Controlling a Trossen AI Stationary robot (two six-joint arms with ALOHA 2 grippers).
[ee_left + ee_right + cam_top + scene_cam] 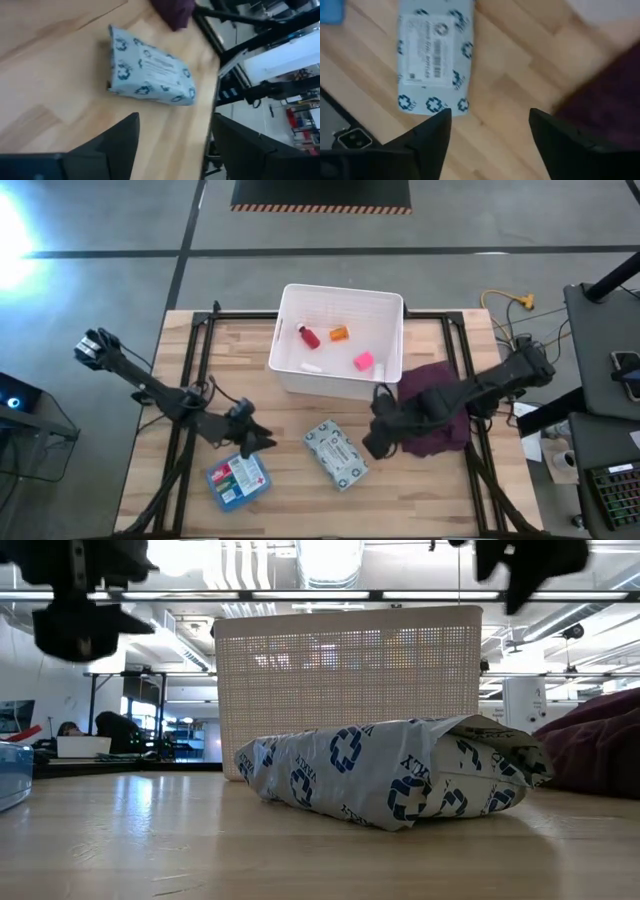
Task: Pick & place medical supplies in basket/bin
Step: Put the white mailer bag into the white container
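The white ribbed bin (390, 345) stands at the table's far middle. In it lie a red bottle (308, 336), an orange bottle (340, 333), a pink roll (364, 360) and a white roll (311, 367). The grey-white patterned packet (336, 453) lies flat on the table in front of the bin. The blue first-aid box (238, 480) lies near the front edge, to the left. My left gripper (255, 442) is open and empty above the table between box and packet (150, 75). My right gripper (375, 442) is open and empty just right of the packet (435, 60).
A maroon cloth (435, 410) lies bunched on the table to the right of the bin, under my right arm. A black frame runs along the table's sides (190, 380). Bare wood shows between the packet and the bin.
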